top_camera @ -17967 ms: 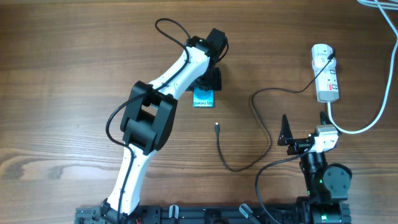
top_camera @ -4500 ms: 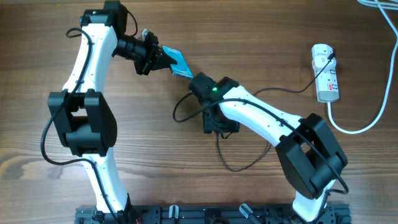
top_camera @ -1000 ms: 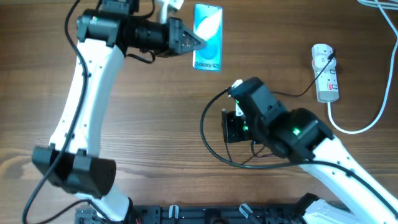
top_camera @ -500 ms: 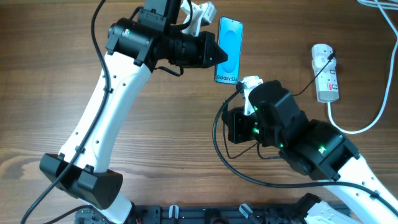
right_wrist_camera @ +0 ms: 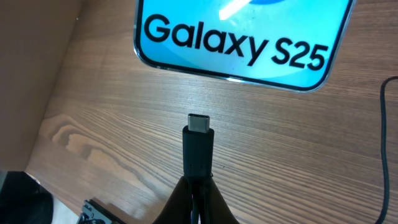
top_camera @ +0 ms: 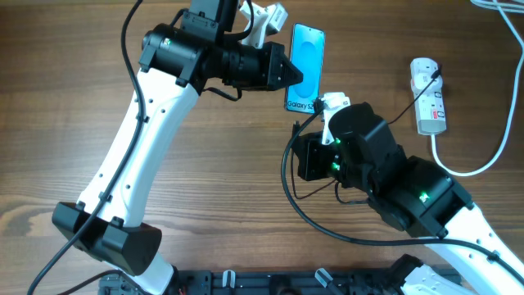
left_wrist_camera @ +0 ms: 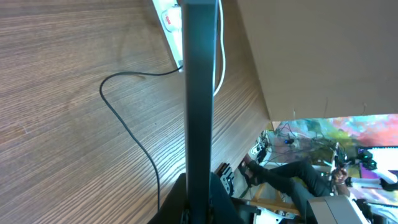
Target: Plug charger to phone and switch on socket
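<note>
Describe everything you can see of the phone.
The phone is a slim rectangle with rounded corners and a bright turquoise screen reading "Galaxy S25" in dark letters near its bottom edge. It looks glassy and lit. The left hand grips one long edge, holding it off the table, screen towards the overhead camera. The charger plug points at its bottom edge with a gap, not touching.

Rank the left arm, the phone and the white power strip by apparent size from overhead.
1. The left arm, clearly largest.
2. The phone and the power strip: nearly alike; the phone is lifted nearer the camera, so no firm ranking.
</note>
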You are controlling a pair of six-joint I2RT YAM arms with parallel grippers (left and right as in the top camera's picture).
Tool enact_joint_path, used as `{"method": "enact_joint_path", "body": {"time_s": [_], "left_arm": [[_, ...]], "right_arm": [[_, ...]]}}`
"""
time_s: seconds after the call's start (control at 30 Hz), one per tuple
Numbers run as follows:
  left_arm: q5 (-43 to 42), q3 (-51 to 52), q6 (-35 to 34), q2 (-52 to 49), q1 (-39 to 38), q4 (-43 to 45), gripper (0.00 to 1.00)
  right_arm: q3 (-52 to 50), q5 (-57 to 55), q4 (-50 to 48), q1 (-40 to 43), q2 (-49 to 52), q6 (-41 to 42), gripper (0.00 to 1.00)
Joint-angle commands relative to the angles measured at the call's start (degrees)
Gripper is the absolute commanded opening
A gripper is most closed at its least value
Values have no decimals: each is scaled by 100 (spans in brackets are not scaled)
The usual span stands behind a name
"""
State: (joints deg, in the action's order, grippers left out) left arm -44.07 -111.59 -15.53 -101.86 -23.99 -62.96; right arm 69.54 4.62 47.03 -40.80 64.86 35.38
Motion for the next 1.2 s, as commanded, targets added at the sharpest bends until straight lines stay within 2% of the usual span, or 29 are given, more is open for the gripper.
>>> {"method": "enact_joint_path", "body": {"time_s": [0.0, 0.33, 0.4, 0.87, 1.17], "left_arm": [[-476, -24, 319, 138, 0, 92, 4], [-476, -24, 525, 138, 107, -17, 4], [-476, -24, 767, 138, 107, -90, 4], [-796, -24, 743, 138, 144, -90, 4], [-870, -24, 763, 138, 664, -96, 4]], "right_arm": [[81, -114, -46, 90, -57, 94, 4], [81, 422, -87, 243, -57, -433, 4], [81, 376, -70, 243, -57, -601, 4], [83, 439, -166, 243, 227, -481, 4], [87, 597, -162, 240, 59, -479, 4]]}}
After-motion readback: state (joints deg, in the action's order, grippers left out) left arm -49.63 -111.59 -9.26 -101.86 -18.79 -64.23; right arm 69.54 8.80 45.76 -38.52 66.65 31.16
